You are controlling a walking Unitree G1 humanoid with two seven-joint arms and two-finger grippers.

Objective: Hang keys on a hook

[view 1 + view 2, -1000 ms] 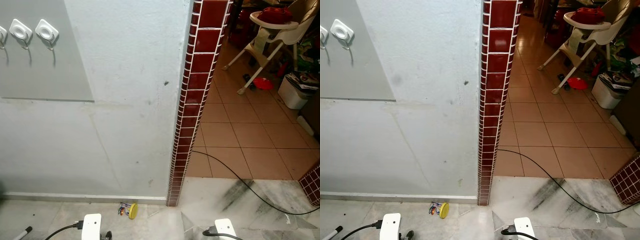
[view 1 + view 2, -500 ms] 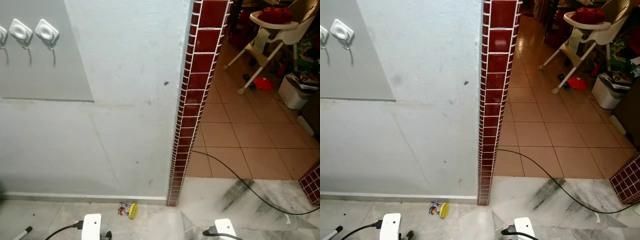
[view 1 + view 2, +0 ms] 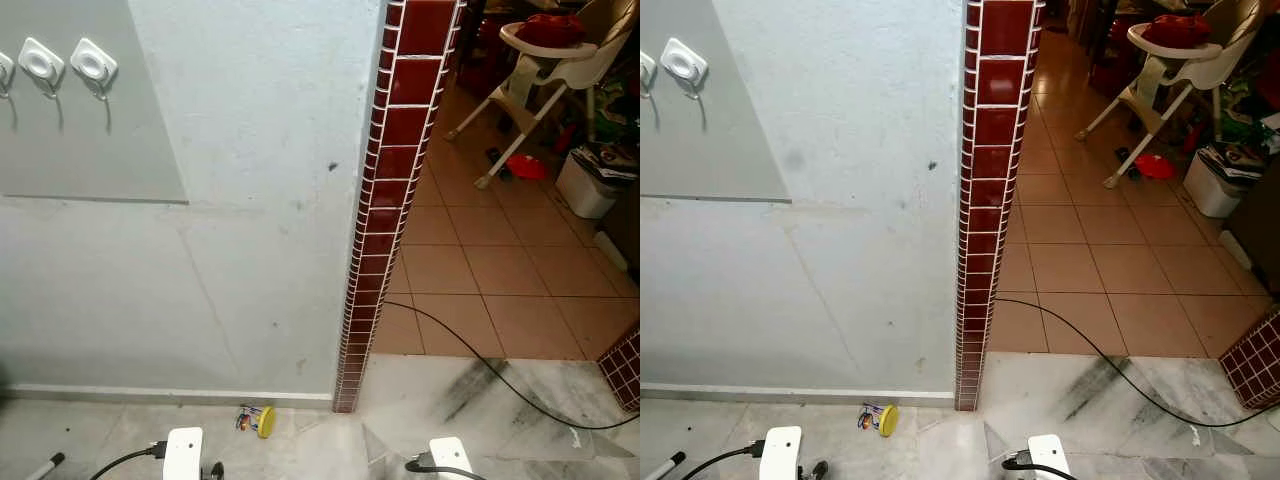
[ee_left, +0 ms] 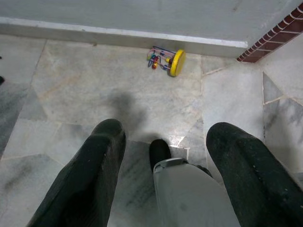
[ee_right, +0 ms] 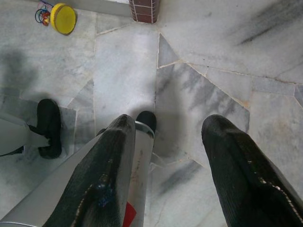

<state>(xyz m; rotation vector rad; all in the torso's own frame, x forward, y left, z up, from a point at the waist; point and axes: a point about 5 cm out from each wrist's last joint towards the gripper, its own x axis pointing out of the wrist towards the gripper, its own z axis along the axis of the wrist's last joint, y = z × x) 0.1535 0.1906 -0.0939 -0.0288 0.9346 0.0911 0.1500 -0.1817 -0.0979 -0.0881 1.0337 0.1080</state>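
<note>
Evidently the pickup is not yet starting: left of the brick column (image 3: 385,215), the hooks (image 3: 92,66) are sitting high on the wall, while the keys are lying at its foot. The left gripper (image 4: 163,156) and right gripper (image 5: 165,142) are hanging with fingers apart, empty. Next comes crouching toward the keys. No writing is legible.

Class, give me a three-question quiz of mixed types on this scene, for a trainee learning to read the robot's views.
1. True or false: the keys hang on a hook.
2. Are the left gripper's fingers open or shut?
3. What runs up beside the grey wall? A) a curtain B) a red tiled pillar C) a ladder

Key: 1 false, they lie on the floor by the wall. 2 open, nothing between them. 3 B.
</note>
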